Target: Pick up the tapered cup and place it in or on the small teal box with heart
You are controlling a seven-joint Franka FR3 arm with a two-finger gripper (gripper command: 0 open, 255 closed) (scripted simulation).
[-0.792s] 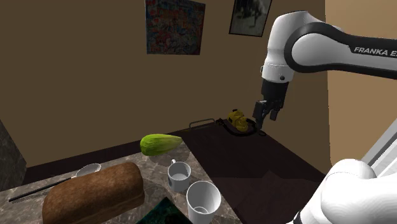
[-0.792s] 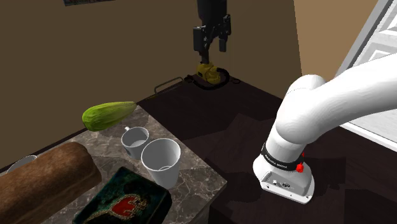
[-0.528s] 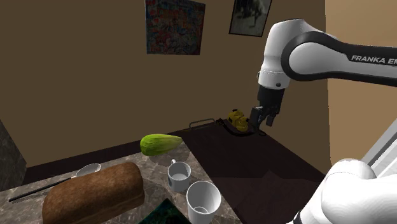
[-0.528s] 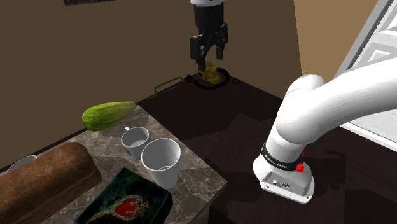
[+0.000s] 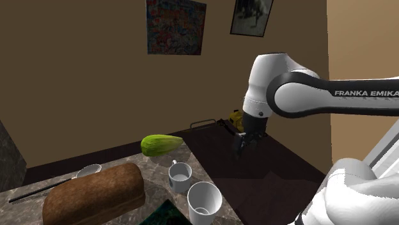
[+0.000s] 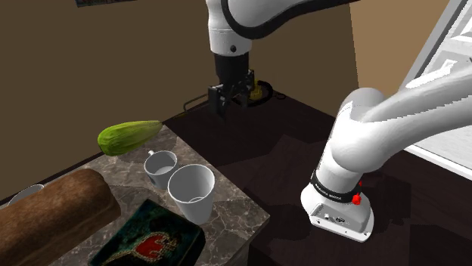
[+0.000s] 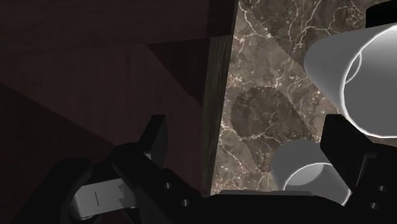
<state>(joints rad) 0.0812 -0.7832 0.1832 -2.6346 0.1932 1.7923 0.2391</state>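
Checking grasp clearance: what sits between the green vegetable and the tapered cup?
A small white mug, close beside the tapered cup; both exterior views show it.

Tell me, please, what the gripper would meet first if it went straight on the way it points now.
Probably the bare marble tabletop near its edge: the wrist view shows it ahead of the open gripper, with the mug and the tapered cup to one side. Depth is uncertain.

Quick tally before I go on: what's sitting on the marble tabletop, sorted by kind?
Cups: 2, tall white tapered cup, smaller white handled mug
Food: 2, brown bread loaf, green oblong vegetable
Boxes: 1, dark teal box with red heart
Bowls: 1, small white bowl
Utensils: 1, thin dark stick-like utensil
Total: 7
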